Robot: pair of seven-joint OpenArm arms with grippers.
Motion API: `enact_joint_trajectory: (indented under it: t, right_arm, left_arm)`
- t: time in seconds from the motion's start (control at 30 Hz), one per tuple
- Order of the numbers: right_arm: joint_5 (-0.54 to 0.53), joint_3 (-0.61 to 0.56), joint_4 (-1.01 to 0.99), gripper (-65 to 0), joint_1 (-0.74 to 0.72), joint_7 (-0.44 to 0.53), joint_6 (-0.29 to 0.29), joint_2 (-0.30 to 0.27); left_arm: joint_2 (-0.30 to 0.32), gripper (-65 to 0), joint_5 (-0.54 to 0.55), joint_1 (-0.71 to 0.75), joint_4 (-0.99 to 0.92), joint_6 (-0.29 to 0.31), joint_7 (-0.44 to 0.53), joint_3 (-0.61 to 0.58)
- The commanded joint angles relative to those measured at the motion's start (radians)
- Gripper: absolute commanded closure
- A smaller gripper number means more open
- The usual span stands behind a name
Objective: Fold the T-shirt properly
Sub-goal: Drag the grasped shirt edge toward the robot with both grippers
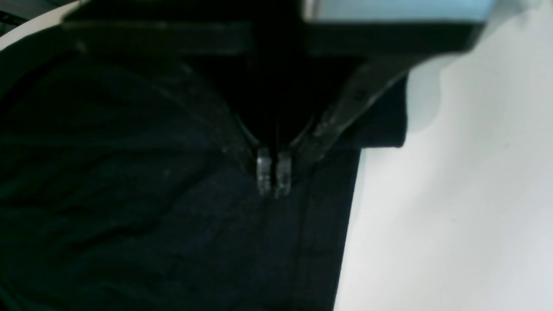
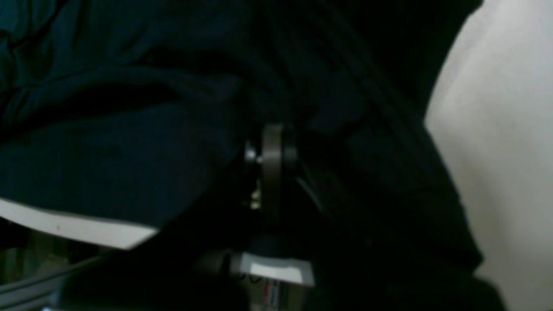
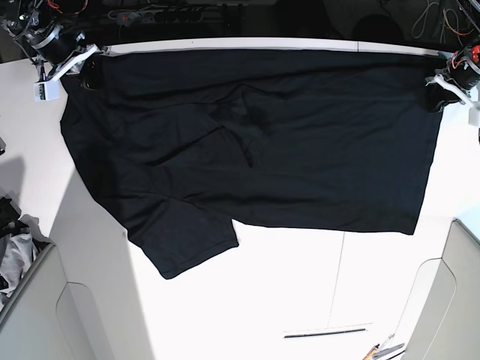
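The black T-shirt lies spread across the far half of the white table, one sleeve pointing toward the near left. Its far edge runs straight between my two grippers. My left gripper is at the shirt's far right corner. In the left wrist view its clear fingertips are pressed together on the black fabric near the shirt's side edge. My right gripper is at the far left corner. In the right wrist view dark fabric covers much of the frame and its fingertips show at the centre.
A grey, white and black cloth pile sits at the left edge. A thin dark strip and some pens lie near the front right. Cables run behind the table's far edge.
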State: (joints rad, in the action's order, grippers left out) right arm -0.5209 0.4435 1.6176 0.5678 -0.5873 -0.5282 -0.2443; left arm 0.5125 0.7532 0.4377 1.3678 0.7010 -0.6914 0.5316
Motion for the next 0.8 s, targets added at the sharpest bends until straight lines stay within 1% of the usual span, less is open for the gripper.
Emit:
enact_joint_trajectory:
  t: [0.0, 0.13, 0.3, 0.37, 0.57, 0.67, 0.77]
  right_arm:
    - [0.050, 0.014, -0.003, 0.0, 0.020, -0.072, 0.015, -0.010]
    - [0.037, 0.060, -0.002, 0.0, 0.019, -0.067, 0.015, -0.011]
    - [-0.068, 0.081, -0.002, 0.0, 0.005, -0.061, 0.014, -0.010]
    - [-0.086, 0.081, -0.002, 0.0, -0.012, -0.061, -0.004, -0.010]
    - [-0.101, 0.081, -0.002, 0.0, -0.095, -0.061, -0.011, -0.010]
    - [-0.135, 0.081, -0.002, 0.0, -0.145, -0.061, -0.011, -0.009]
    - [-0.142, 0.080, -0.002, 0.0, -0.196, -0.061, -0.011, -0.007]
  left_arm:
    - [0.008, 0.0, -0.047, 0.014, -0.001, -0.003, -0.069, 0.000]
    - [0.008, 0.0, -0.046, 0.014, -0.001, -0.003, -0.068, 0.000]
    - [0.008, 0.0, -0.030, 0.011, 0.018, -0.003, -0.019, 0.000]
    - [0.008, 0.0, -0.030, 0.011, 0.036, -0.003, 0.005, 0.000]
    - [0.008, 0.0, -0.031, 0.009, 0.123, -0.003, 0.015, 0.000]
    - [0.009, 0.0, -0.032, 0.008, 0.166, -0.003, 0.019, 0.000]
    - [0.009, 0.0, -0.033, 0.008, 0.203, -0.003, 0.019, 0.000]
